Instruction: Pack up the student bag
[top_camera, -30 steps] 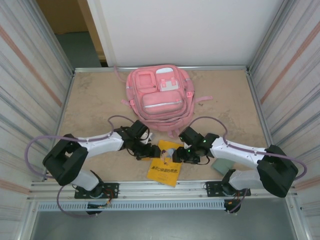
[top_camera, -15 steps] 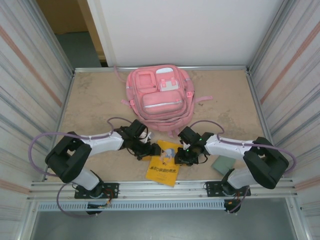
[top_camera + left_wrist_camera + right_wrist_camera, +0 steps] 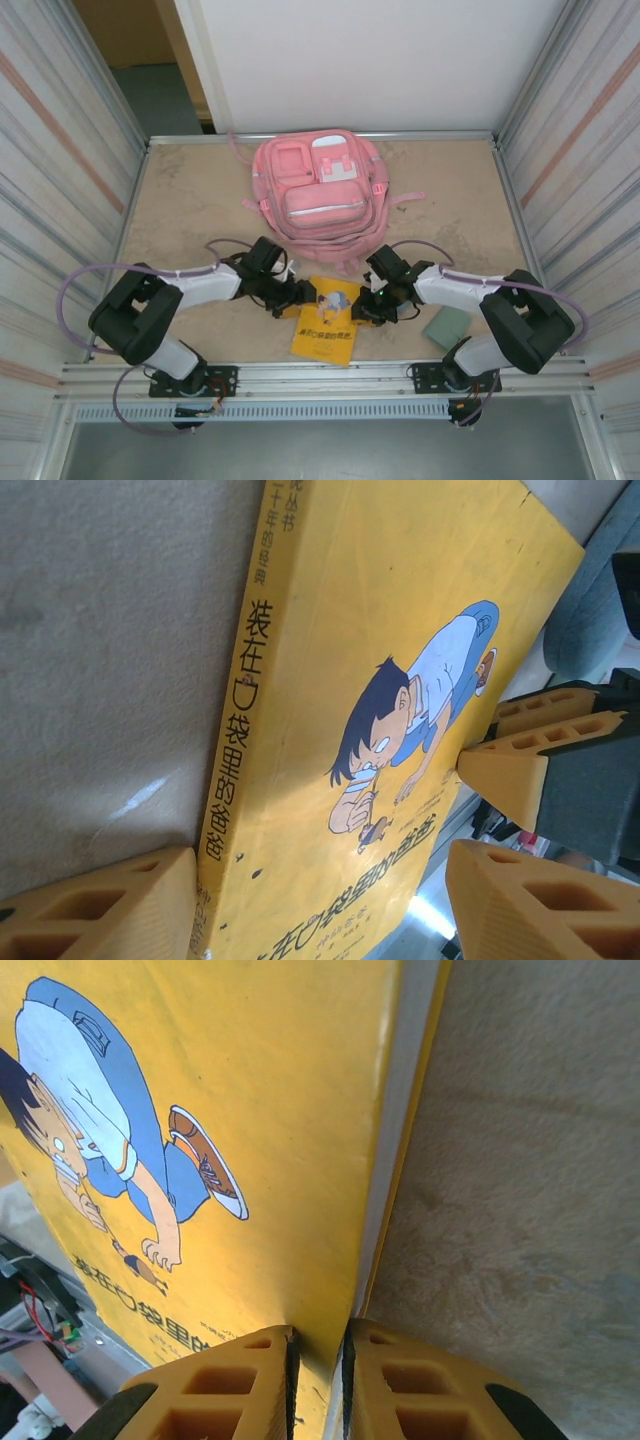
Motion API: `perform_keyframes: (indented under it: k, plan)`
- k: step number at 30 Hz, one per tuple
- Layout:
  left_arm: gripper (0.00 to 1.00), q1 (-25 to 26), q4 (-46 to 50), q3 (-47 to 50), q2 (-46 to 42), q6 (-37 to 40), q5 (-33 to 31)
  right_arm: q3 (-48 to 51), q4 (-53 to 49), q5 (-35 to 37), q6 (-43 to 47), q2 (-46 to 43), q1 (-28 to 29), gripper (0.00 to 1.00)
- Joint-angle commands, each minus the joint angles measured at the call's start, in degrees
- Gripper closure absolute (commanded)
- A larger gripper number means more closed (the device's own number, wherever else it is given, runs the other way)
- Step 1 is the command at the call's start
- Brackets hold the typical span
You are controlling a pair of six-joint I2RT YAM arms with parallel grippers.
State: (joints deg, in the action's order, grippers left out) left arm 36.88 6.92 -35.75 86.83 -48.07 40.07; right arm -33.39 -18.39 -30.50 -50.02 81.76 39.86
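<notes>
The student bag (image 3: 318, 195), pink with white-trimmed pockets, lies flat at the back middle of the table. In front of it a yellow book (image 3: 325, 325) with a cartoon boy on its cover lies between my two grippers. My left gripper (image 3: 296, 297) is at the book's spine side. In the left wrist view its jaws (image 3: 320, 910) stand part open across the book's spine edge, one finger (image 3: 100, 905) beside the spine and the other on the cover side. My right gripper (image 3: 362, 308) is shut on the book's page edge (image 3: 250, 1080), fingers (image 3: 318, 1380) pinching it.
A small grey-green oblong case (image 3: 447, 326) lies at the near right beside the right arm. Corrugated metal walls (image 3: 60, 180) close in both sides, and a metal rail (image 3: 320, 380) runs along the near edge. The table (image 3: 190, 200) is tan.
My right gripper has closed onto the book's right edge. The book has shifted slightly and turned. My left gripper has drawn back slightly to the left.
</notes>
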Motion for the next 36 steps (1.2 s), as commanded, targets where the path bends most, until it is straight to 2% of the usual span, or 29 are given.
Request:
perform_keyframes:
  k: [1, 4, 7, 11, 16, 19, 23, 27, 31, 34, 36]
  plan:
    - [0.38, -0.66, -5.83, -0.32, -3.08, -1.17, 10.28, -0.63, 9.35, -0.74, 3.55, 2.32, 0.03, 0.81]
    - [0.39, -2.55, -5.78, 1.78, -5.89, -2.03, 9.97, 0.18, 11.22, 0.11, 4.31, 3.0, -0.2, 0.81]
    - [0.43, -3.17, -8.31, 2.33, -6.58, -4.13, 11.87, 0.0, 13.16, -2.02, 4.45, 4.4, -0.58, 0.8]
    - [0.44, -1.76, -9.16, 1.5, -4.19, -3.79, 13.25, 0.85, 15.01, -1.1, 3.57, 3.87, -0.51, 0.8]
    - [0.43, -0.43, -14.06, 2.02, -1.62, -8.73, 13.66, 1.12, 18.25, -1.91, 2.8, 5.66, -0.51, 0.8]
    - [0.45, 0.63, -14.72, 1.62, 0.28, -8.68, 14.45, 1.6, 20.13, -2.37, 3.12, 6.63, -0.52, 0.79]
    - [0.5, 2.11, -32.14, 5.66, 1.5, -18.44, 15.75, 1.86, 20.65, -2.21, 3.88, 7.58, -0.57, 0.8]
    - [0.53, 2.32, -31.92, 4.78, 1.4, -15.34, 15.61, 1.36, 18.87, -1.16, 5.22, 8.15, -0.6, 0.8]
    - [0.59, 2.35, -38.22, 4.69, 1.87, -17.81, 16.72, -0.28, 16.03, 0.02, 5.09, 8.09, -0.1, 0.81]
    - [0.6, 2.32, -36.29, 4.21, 0.56, -17.02, 17.92, -0.24, 14.41, 1.72, 4.89, 7.13, 0.05, 0.82]
    - [0.56, 2.32, -32.54, 3.81, -1.02, -15.75, 17.87, 0.17, 14.99, 2.55, 4.38, 6.69, 0.0, 0.83]
